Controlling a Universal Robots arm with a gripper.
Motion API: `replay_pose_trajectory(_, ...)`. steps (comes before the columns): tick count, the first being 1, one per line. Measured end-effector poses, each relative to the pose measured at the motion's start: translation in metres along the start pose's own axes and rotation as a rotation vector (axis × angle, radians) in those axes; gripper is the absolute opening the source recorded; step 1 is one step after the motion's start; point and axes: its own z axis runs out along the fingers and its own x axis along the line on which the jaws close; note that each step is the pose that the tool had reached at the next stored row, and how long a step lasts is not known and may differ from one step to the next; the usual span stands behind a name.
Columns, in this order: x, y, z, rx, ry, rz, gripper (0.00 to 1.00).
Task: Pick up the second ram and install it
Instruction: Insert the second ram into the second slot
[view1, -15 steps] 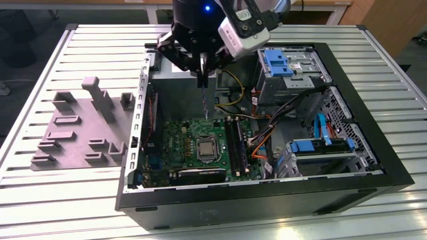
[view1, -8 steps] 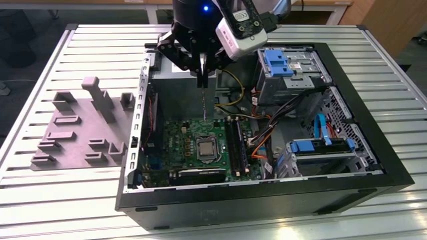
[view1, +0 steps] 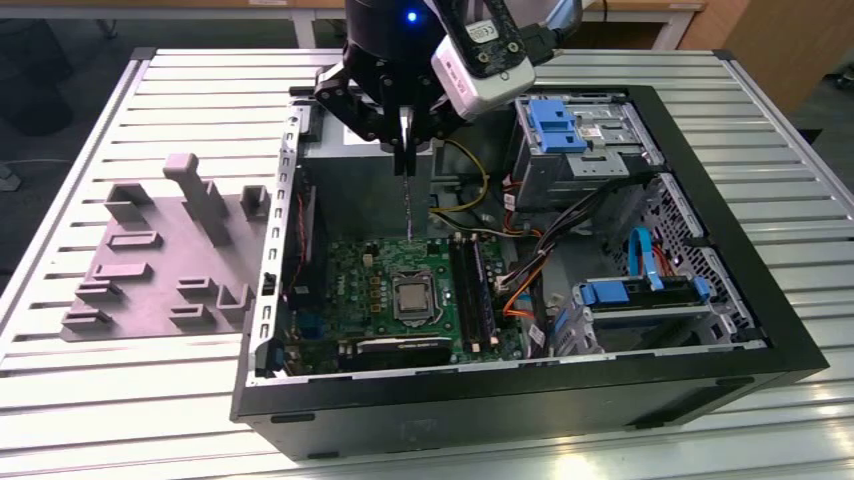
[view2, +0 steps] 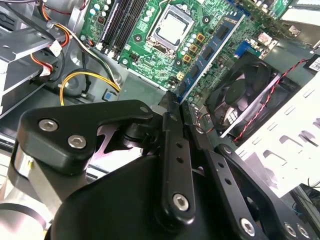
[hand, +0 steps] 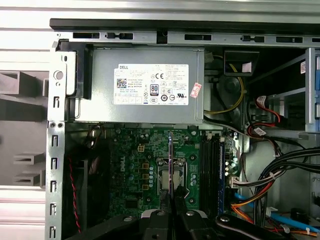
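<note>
Robot gripper (view1: 406, 150) hangs above an open PC case (view1: 534, 400), jaws pinching the second ram (view1: 408, 205) by its top edge (stick held upright, edge-on). Ram sits over the green motherboard (view1: 360, 285), w/ slots (view1: 470, 290) just beside, not touching.

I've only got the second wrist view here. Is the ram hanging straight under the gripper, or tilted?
Observer: In the exterior view the second ram hangs lengthwise level from the gripper, which is shut on the middle of its long top edge.
Operator: Is it over the slots?
Observer: No. In the first wrist view it lines up over the processor socket; the black memory slots lie apart to one side.
Operator: Is it seated anywhere?
Observer: No. In the exterior view its lower edge appears to hang above the motherboard.
</note>
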Motion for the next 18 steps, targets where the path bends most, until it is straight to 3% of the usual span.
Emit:
replay_pose_trajectory(6, 0.0, 0.0, 0.0, 0.0, 0.0, 0.004, 0.14)
replay_pose_trajectory(11, 0.0, -0.0005, 0.0003, -0.0001, -0.001, 0.038, 0.14)
replay_pose_trajectory(18, 0.0, -0.0005, 0.0003, -0.0001, -0.0011, 0.04, 0.14)
